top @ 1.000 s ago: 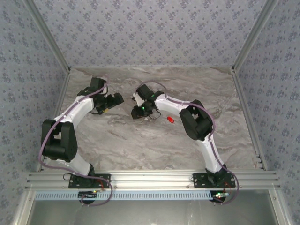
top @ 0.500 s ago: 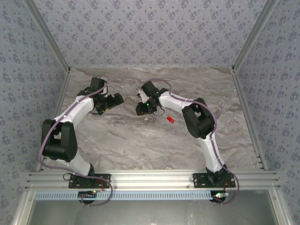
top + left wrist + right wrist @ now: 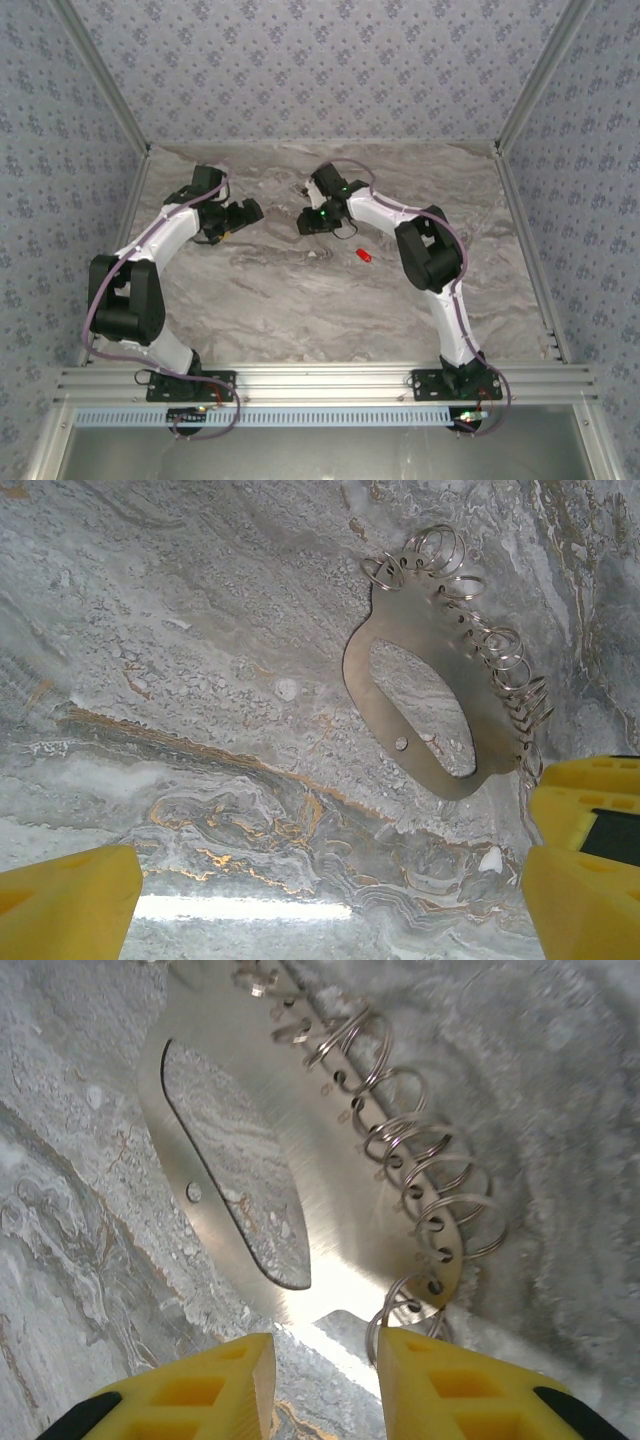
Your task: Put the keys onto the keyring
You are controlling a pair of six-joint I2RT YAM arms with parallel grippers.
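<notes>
Soft, even light in the top view, shadows faint. White glare bands the marble (image 3: pixel 240 908) at lower centre, left wrist view; the keyring (image 3: pixel 330 1270) flares bright at lower centre, right wrist view.

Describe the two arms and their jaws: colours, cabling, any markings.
Both the left arm and right arm have white links between bulky black joints, on black base plates. A thin purple cable runs along each. A green light glows at the right wrist. The jaws are blocky bright yellow with hollow cut-outs and black inserts. No lettering is legible.
</notes>
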